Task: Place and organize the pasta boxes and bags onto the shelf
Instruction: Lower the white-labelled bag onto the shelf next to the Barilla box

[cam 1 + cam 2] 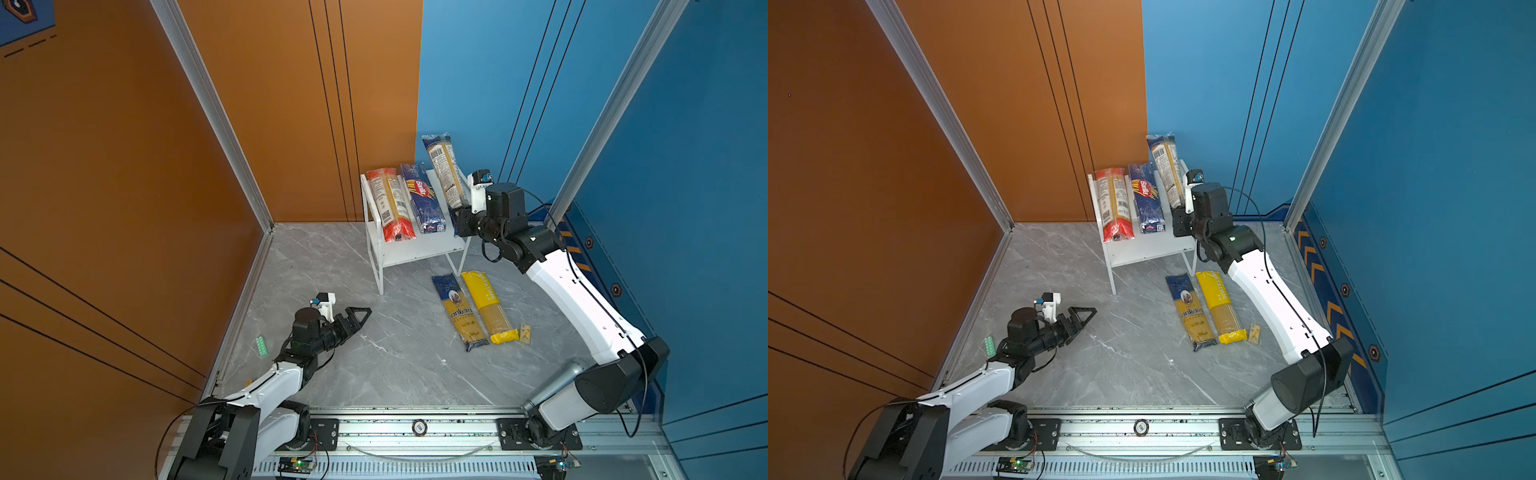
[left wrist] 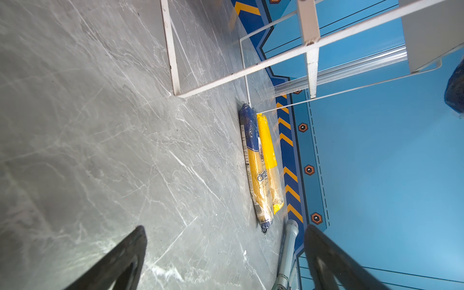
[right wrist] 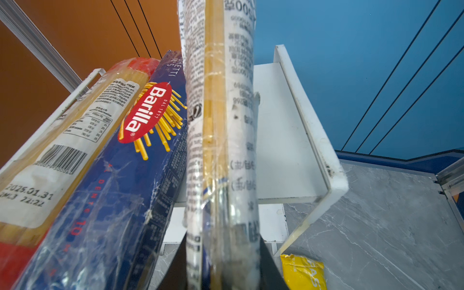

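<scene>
Right gripper [image 1: 460, 218]: jaws clamped on near end of clear dark-blue-ended pack [image 1: 444, 172]. Pack tilted, far end raised above back-right corner of shelf [image 1: 415, 249].
Top board: red-ended pack [image 1: 390, 203] along left edge, Barilla pack [image 1: 422, 197] just beside it. Bare white strip between Barilla pack and right rim.
Left gripper [image 1: 360, 314]: jaws wide apart, nothing held, above table [image 1: 374, 365] near left edge, open marble ahead.
Portrait pack [image 1: 457, 309] and yellow pack [image 1: 486, 305]: side by side, flat on table, before shelf's front-right leg.
</scene>
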Motion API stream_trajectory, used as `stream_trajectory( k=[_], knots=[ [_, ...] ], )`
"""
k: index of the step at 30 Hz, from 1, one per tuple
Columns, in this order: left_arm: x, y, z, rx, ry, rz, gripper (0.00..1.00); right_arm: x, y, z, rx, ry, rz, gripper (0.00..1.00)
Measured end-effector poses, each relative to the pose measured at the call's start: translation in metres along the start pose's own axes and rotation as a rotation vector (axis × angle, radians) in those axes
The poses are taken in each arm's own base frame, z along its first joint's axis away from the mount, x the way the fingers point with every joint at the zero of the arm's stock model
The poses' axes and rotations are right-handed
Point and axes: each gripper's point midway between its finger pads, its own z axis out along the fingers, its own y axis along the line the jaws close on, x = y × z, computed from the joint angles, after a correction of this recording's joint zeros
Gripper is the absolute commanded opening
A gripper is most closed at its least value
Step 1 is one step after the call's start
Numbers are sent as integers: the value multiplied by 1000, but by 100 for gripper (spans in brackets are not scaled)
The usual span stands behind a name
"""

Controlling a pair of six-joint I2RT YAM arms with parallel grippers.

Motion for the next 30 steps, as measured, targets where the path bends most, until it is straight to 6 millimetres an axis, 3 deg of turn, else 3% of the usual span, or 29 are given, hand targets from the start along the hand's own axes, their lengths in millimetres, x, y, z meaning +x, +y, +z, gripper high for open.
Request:
stream_trajectory(
  k=[30],
  knots=[
    [-3,2,-1,-1,-7,-5,98,0,-5,15,14,5,21,0]
  ],
)
